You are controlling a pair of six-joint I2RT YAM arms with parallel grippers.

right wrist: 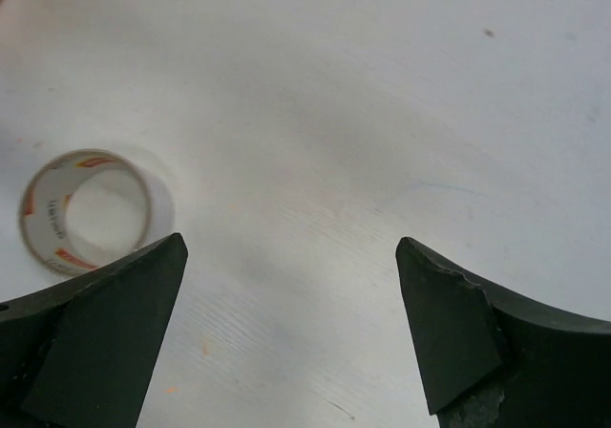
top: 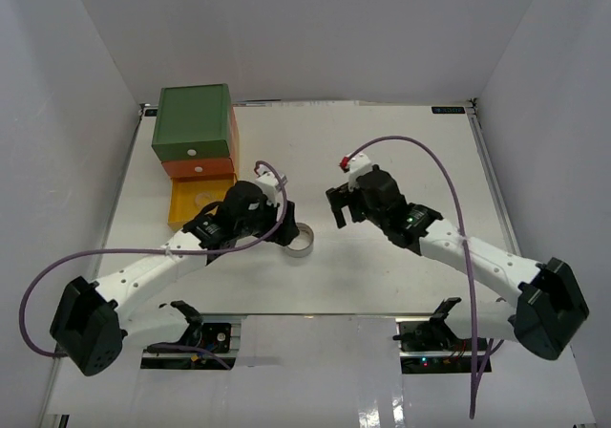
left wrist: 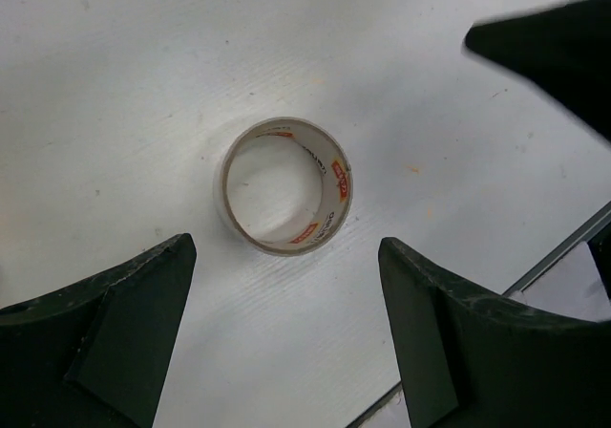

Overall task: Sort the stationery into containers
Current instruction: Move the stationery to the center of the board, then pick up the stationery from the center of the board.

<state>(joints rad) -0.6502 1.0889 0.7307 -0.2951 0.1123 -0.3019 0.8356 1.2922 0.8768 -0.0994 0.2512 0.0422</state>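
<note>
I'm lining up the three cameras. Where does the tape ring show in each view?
Top external: the tape ring lies near the picture's centre, to the lower right of the open yellow drawer.
Left wrist: it lies in the middle of the picture, its hole facing the camera.
Right wrist: it is at the left edge, about mid-height.
Shared landmark: the white table it lies on, seen in all three views.

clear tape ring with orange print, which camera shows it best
Left wrist: the small clear tape ring lies whole and centred. Right wrist shows it at the left edge, partly behind a finger. Top external shows it small, beside the left arm.
</note>
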